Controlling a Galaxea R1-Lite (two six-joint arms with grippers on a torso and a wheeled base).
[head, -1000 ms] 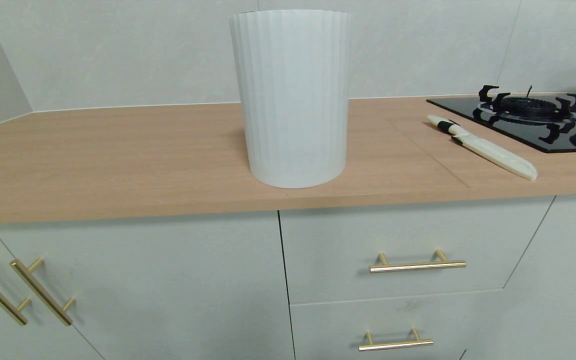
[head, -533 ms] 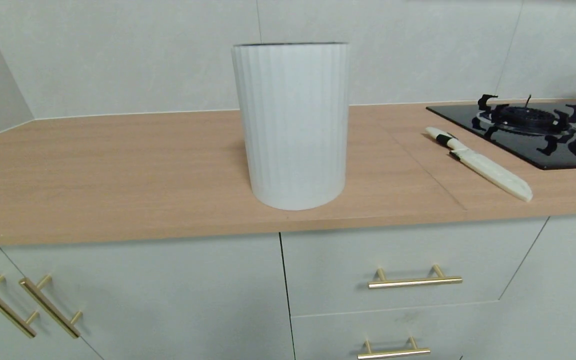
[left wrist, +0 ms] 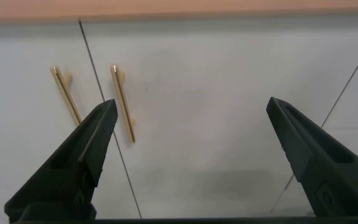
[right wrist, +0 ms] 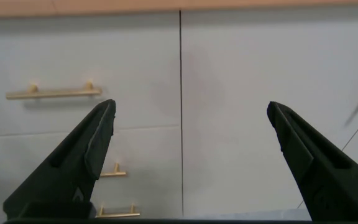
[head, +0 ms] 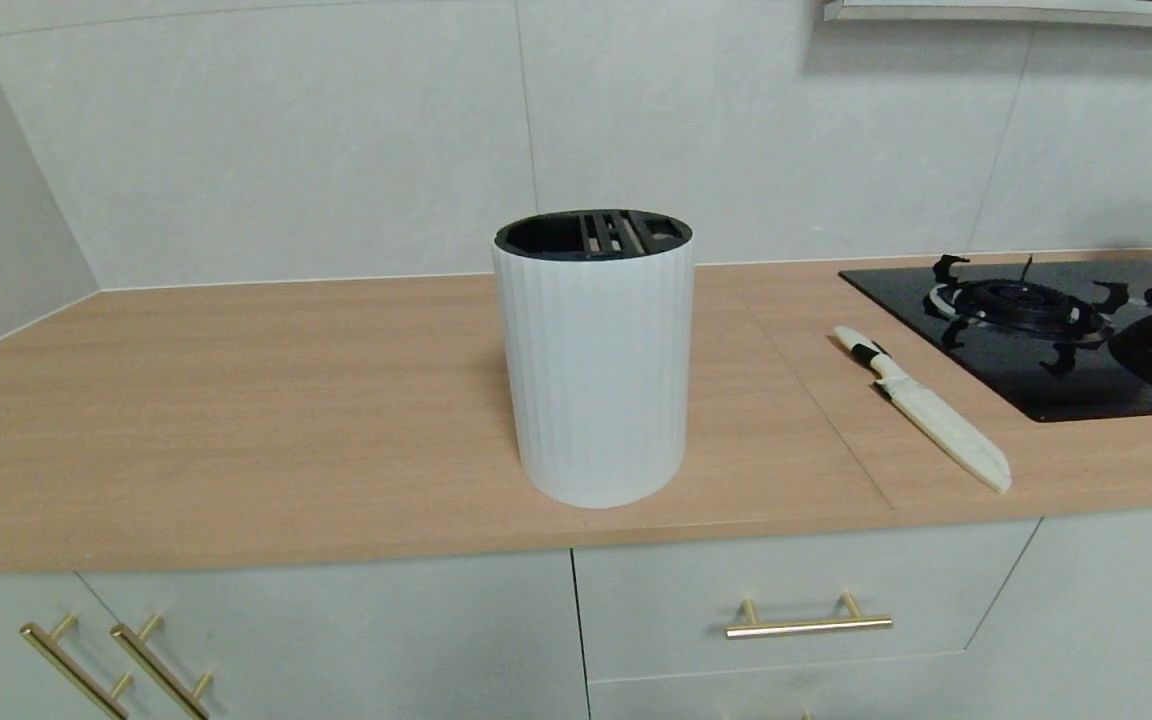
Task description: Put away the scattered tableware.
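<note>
Standing upright near the front edge of a wooden worktop (head: 236,400) was a white ribbed knife holder (head: 598,370) with a black slotted top. A white knife (head: 924,412) lay flat on the worktop to the holder's right, apart from it and just beside a black gas hob (head: 1036,375). The left arm's jaws were spread wide apart, facing pale cupboard doors (left wrist: 197,93) with brass handles (left wrist: 123,102). The right arm's jaws were likewise apart, facing drawer fronts (right wrist: 104,62).
</note>
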